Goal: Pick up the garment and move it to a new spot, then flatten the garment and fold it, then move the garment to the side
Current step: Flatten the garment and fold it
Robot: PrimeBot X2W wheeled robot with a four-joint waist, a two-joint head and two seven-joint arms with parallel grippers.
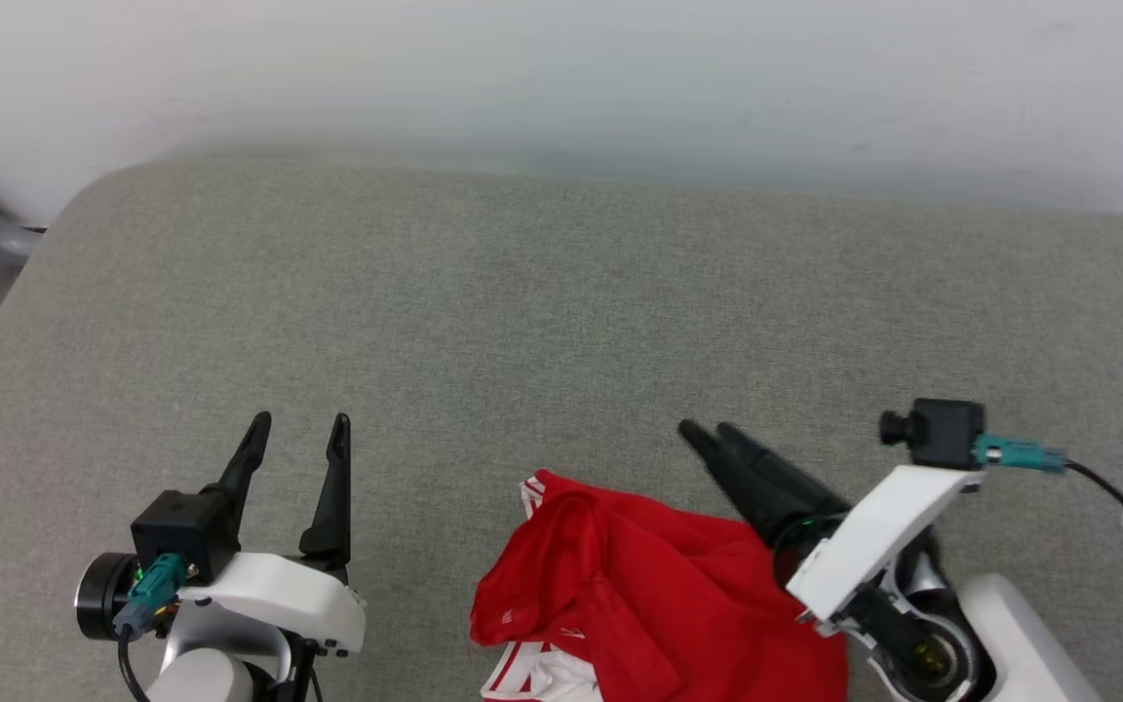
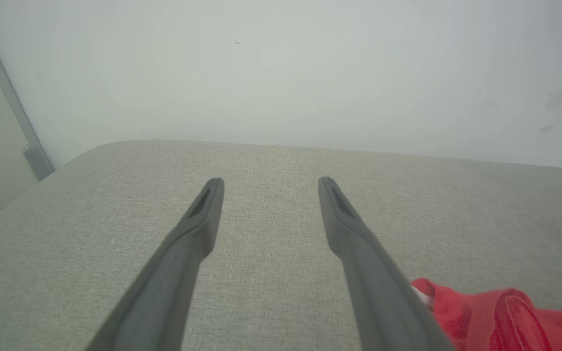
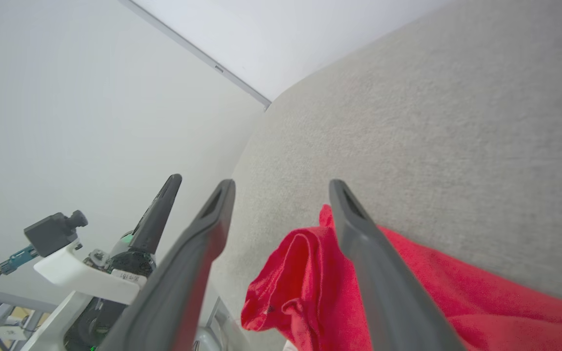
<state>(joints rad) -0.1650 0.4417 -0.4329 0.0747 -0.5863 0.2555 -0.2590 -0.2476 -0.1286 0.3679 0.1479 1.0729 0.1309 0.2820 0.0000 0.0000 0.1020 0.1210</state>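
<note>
From the head view, the garment (image 1: 659,595), a red jersey-style shirt of thin soft fabric with white striped trim, lies crumpled in a heap on the grey woven-fabric surface (image 1: 561,292), low in the picture between the two arms and closer to the right one. The left gripper (image 1: 300,421) hovers well to the heap's left with its dark fingers spread and nothing between them. The right gripper (image 1: 706,429) slants over the shirt's right-hand part, its fingers overlapping from this angle. In the left wrist view, the left gripper (image 2: 270,182) shows its fingers wide apart over bare grey cloth, with a red fold of the garment (image 2: 505,317) off to one side, apart from them. In the right wrist view, the right gripper (image 3: 282,184) has its fingers clearly spread and pinches nothing; the red bunched fabric (image 3: 300,282) lies beneath and beyond them, one finger crossing in front of it. The shirt appears not to be flattened or folded yet. The risk, as I judge it, is a grab at a thick bunch: several layers caught together would lift as a knot and hinder spreading. A shallow pinch on such slippery cloth could also slide free. The heap seems near the surface's front edge, so a careless drag might pull it off.
</note>
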